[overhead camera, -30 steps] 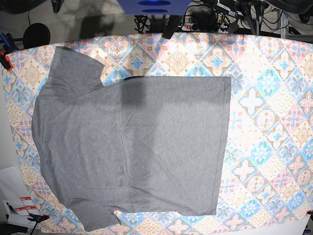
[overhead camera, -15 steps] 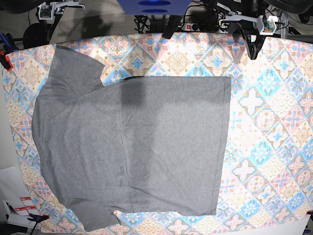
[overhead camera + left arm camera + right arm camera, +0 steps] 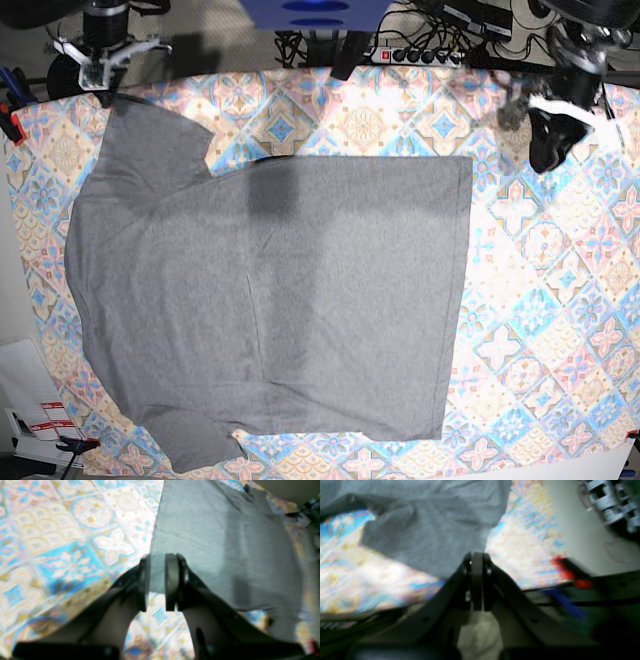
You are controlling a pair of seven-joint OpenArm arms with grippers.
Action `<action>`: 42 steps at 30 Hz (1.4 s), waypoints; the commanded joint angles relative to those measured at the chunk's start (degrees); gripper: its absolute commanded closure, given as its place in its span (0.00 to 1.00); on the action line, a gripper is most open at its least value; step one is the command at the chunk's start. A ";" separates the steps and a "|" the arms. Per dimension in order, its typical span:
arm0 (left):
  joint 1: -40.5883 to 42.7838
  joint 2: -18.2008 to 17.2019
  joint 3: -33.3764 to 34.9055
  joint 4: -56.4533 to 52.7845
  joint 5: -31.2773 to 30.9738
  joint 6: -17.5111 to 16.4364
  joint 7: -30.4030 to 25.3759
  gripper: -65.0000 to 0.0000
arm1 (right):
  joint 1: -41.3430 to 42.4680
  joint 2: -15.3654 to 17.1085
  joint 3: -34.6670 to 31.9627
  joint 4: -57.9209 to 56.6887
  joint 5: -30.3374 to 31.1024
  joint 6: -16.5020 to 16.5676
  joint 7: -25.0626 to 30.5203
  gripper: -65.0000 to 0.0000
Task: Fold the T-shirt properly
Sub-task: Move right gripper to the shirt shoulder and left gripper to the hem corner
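The grey T-shirt lies flat on the tile-patterned cloth, with its sleeves to the left and its straight hem to the right. My left gripper hovers over the cloth at the back right, beyond the hem's far corner. In the left wrist view the left gripper is slightly open with nothing between its pads, and the T-shirt lies below and ahead. My right gripper hangs at the back left by the far sleeve. In the right wrist view the right gripper is shut and empty above the sleeve edge of the T-shirt.
A red clamp grips the table's left edge and shows as a red clamp in the right wrist view. A power strip and cables lie behind the table. White papers sit at the lower left.
Both arms have come in from the back edge and moved toward the table's far corners. The left gripper's jaws have parted a little. The T-shirt has not moved.
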 commanded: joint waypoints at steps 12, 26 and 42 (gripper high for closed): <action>-16.61 -3.43 -0.45 -9.09 -6.68 -0.91 26.18 0.84 | 12.70 2.86 9.31 1.00 18.21 8.47 -27.10 0.86; -24.44 -1.06 -0.45 -22.45 -6.68 -1.43 37.87 0.75 | 16.04 5.58 12.65 0.83 20.67 10.23 -32.63 0.80; -28.39 0.79 -2.29 -30.28 -6.68 -15.15 42.09 0.61 | 16.21 8.13 10.19 0.65 20.76 10.31 -32.72 0.80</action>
